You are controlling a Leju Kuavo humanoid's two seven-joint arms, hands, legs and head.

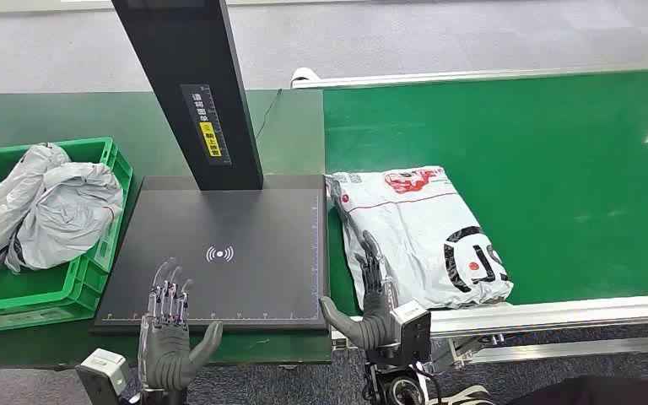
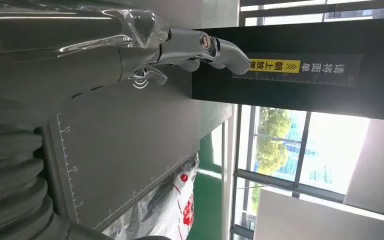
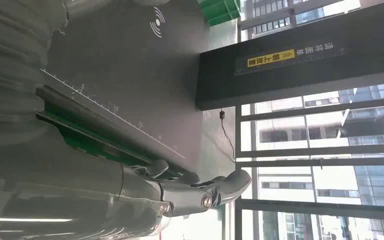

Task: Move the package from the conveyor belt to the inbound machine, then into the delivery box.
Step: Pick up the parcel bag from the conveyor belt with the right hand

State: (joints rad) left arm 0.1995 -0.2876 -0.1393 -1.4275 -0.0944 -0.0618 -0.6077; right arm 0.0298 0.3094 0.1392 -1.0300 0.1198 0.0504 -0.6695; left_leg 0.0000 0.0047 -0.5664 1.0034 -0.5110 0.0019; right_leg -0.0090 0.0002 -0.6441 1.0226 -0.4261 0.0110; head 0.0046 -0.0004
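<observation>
From my head view, the package lies flat on the green conveyor belt, at its left edge, just beside the black plate of the inbound machine. My right hand is spread flat with nothing in it, fingers lying over the package's near left corner; I cannot tell if they press on it. My left hand is also spread and empty, over the plate's near edge. The green delivery box sits off the plate's left edge, with grey bags already in it.

As I judge it, the step is the first grasp. The bag looks soft and slippery, so I should slide my right fingers under the near left corner and pinch, not just press from above. The plate is close, so a low drag over the seam should do; I must mind the plate's raised edge.

At my left wrist, my fingers stretch apart over the plate, holding nothing, and the package shows beyond the plate's ruled edge. This hand could steady the bag once it arrives.

At my right wrist, my fingers are extended and apart. The ruled edge of the plate runs beside them, with the upright black post beyond.
</observation>
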